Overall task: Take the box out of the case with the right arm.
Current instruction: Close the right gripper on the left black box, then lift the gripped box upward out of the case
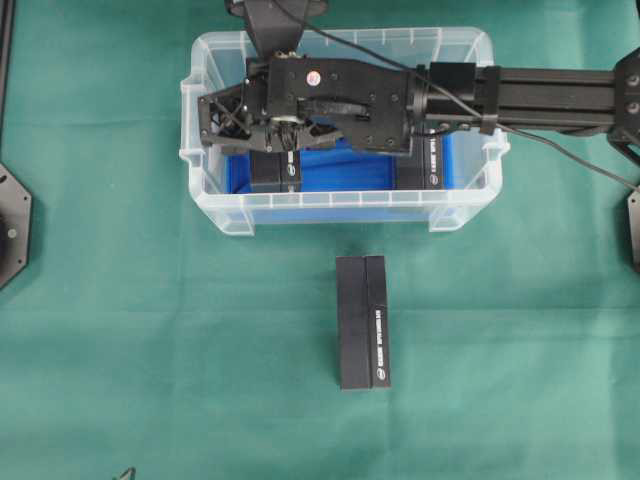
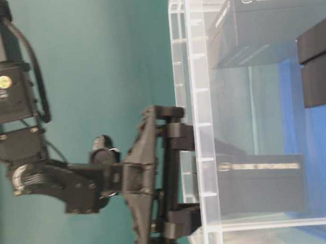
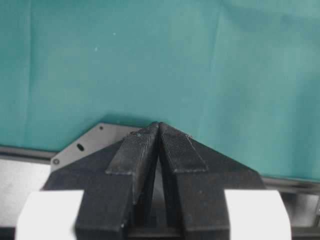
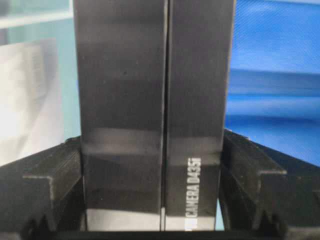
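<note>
The right hand [image 4: 152,220] is clamped on 1 box [image 4: 152,100] in the left half of the case [image 1: 340,208], fingers flanking its long sides; its way out is straight up.

gripped box [image 4: 152,115] cut off top and bottom, label partly hidden

In the table-level view you can read "REALSENSE DEPTH CAMERA D435i", with a small logo before it, on the upper black box [image 2: 280,20] inside the case [image 2: 192,96]. In the right wrist view, the box between the jaws [image 4: 155,125] shows "CAMERA D435i". The other boxes' white print is too small to read.
</note>
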Robot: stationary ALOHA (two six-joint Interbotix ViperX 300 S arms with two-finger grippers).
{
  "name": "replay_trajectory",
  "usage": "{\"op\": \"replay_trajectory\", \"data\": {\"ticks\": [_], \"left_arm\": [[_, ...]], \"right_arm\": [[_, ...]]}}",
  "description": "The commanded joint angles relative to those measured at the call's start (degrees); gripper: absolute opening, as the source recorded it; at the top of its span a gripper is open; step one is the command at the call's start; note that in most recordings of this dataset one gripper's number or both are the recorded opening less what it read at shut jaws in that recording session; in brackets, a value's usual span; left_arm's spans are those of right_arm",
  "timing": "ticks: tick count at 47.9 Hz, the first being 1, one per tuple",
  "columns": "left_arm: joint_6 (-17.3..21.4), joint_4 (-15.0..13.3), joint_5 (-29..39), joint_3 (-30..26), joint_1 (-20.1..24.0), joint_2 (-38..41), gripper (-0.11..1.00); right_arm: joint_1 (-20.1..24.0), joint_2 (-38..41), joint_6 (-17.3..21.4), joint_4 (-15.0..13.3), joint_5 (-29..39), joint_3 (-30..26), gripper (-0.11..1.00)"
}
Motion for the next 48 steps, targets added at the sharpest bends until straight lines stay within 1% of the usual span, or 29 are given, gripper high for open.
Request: {"op": "replay_trajectory", "data": {"ticks": [1, 7, 11, 19, 29, 36, 48], "left_arm": [[0.0, 0.2, -0.4, -0.6, -0.1, 0.3, 0.0], [0.2, 0.2, -0.4, -0.6, -0.2, 0.3, 0.0], [0.3, 0.2, -0.4, -0.6, -0.1, 0.2, 0.0], [0.3, 0.2, -0.4, -0.5, -0.1, 0.3, 0.0], [0.3, 0.2, -0.4, -0.4, -0.1, 0.3, 0.0], [0.2, 0.2, -0.4, -0.4, -0.2, 0.3, 0.0], [-0.1, 0.2, -0.4, -0.4, -0.1, 0.3, 0.0]], "right_arm": [[0.7, -3.9, 0.0, -1.5, 2.5, -4.1, 0.69], [1.6, -4.7, 0.0, -4.2, 6.1, -8.0, 0.69], [2.3, -5.0, -0.1, -6.2, 9.8, -11.2, 0.69], [3.4, -5.0, -0.4, -8.8, 15.2, -17.1, 0.69], [4.8, -5.0, -0.5, -12.1, 17.9, -23.3, 0.68], [5.4, -5.0, -0.6, -12.7, 20.0, -26.1, 0.68], [5.8, -5.0, -1.1, -12.4, 20.9, -26.7, 0.68]]}}
